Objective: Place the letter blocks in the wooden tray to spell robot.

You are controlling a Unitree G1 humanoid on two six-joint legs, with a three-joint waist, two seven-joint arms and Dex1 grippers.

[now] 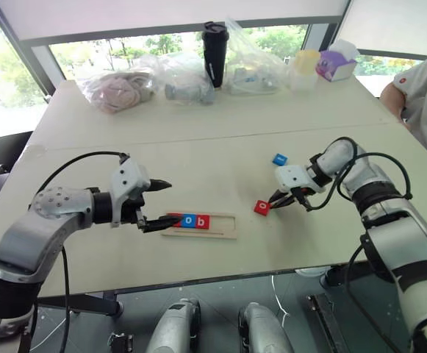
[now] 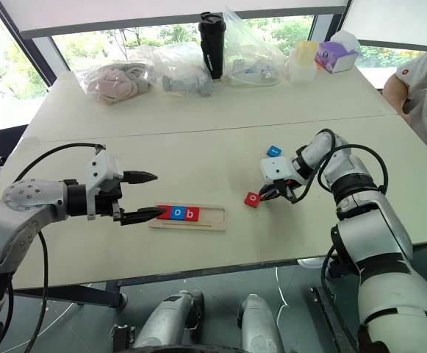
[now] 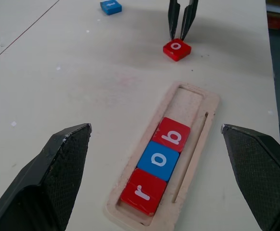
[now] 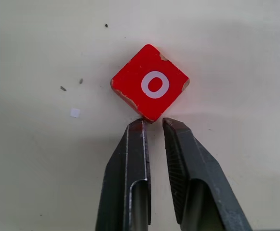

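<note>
Red "o" block (image 4: 150,83) on table, corner touching tips of right jaws (image 4: 153,126), clenched empty

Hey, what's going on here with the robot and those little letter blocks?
The robot is spelling "robot" in a wooden tray. Three blocks, r, o and b, already sit in it. The right gripper is down at a corner of the red o block lying on the table, its fingers shut beside the block rather than around it. A blue block waits farther back. The left gripper is open at the tray's near end.
</note>
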